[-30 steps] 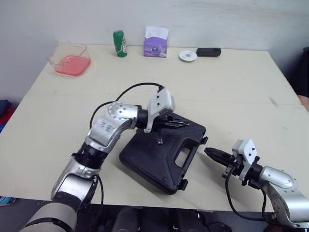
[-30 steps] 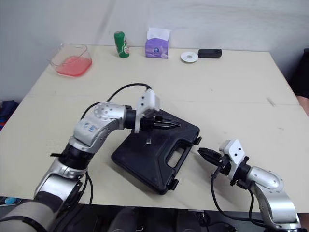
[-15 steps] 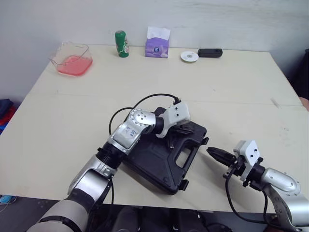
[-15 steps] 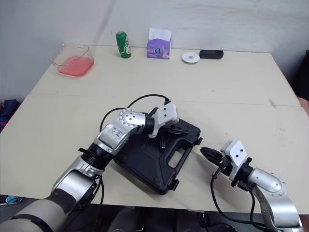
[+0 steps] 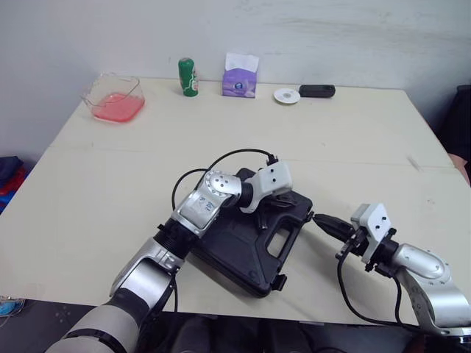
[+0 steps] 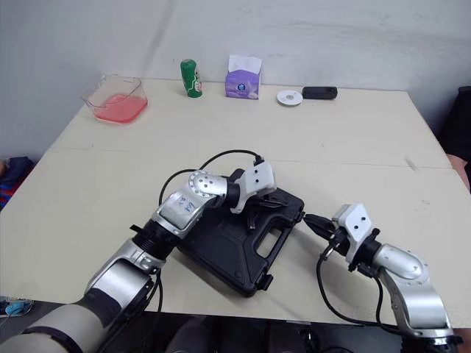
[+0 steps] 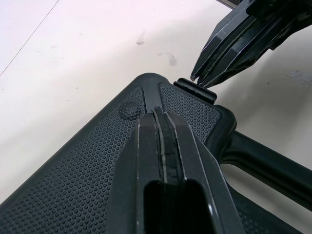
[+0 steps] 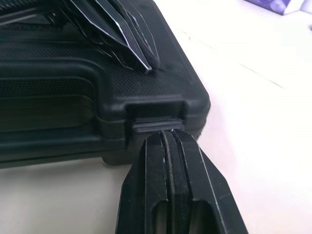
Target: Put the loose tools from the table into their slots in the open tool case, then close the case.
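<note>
tool case (image 5: 243, 246): black, lid down, lying flat on the table (image 5: 353, 147) near its front edge, handle side facing the right arm. left gripper (image 5: 282, 202): fingers pressed together, nothing between them, tips low over the textured lid. right gripper (image 5: 320, 220): fingers likewise clenched and empty, tips at the latch tab (image 8: 153, 126) on the case's corner. far edge: pink tub (image 5: 115, 99), green can (image 5: 188, 77), purple tissue pack (image 5: 240, 77).
</note>
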